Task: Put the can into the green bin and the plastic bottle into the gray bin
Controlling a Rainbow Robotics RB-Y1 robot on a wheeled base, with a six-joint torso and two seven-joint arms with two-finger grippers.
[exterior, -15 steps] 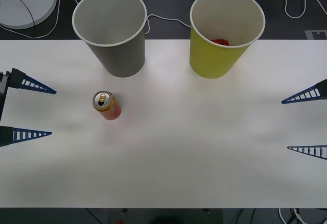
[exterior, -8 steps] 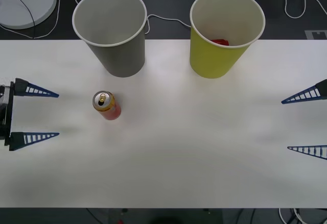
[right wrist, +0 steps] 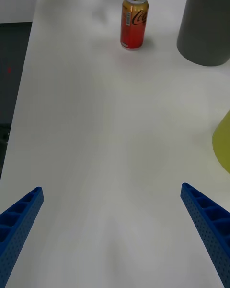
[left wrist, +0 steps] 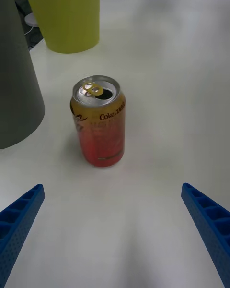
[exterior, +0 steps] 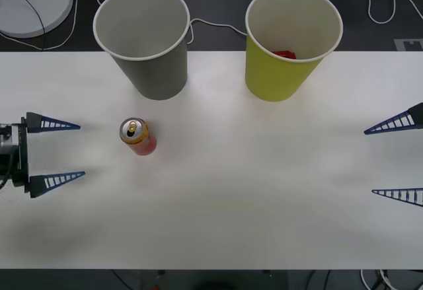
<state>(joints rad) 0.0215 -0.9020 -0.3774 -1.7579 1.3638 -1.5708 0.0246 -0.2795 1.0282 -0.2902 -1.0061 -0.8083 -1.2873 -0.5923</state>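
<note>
- The left gripper (exterior: 69,151) sits low over the white table (exterior: 264,191) near its left edge, its two blue ribbed fingers spread wide and holding nothing.
- Straight ahead of those spread fingers, a short way off and untouched, the can (exterior: 137,137) stands upright on the table; its gold top with the pull tab faces up, as the left wrist view (left wrist: 99,120) shows.
- Beyond the can, to one side of the gripper's line, stands the gray bin (exterior: 145,39); the green bin (exterior: 291,42) stands farther along the table's far edge, with something red lying inside it.
- The right gripper (exterior: 390,161) rests at the table's right edge, well apart from the can, its fingers likewise spread and holding nothing.
</note>
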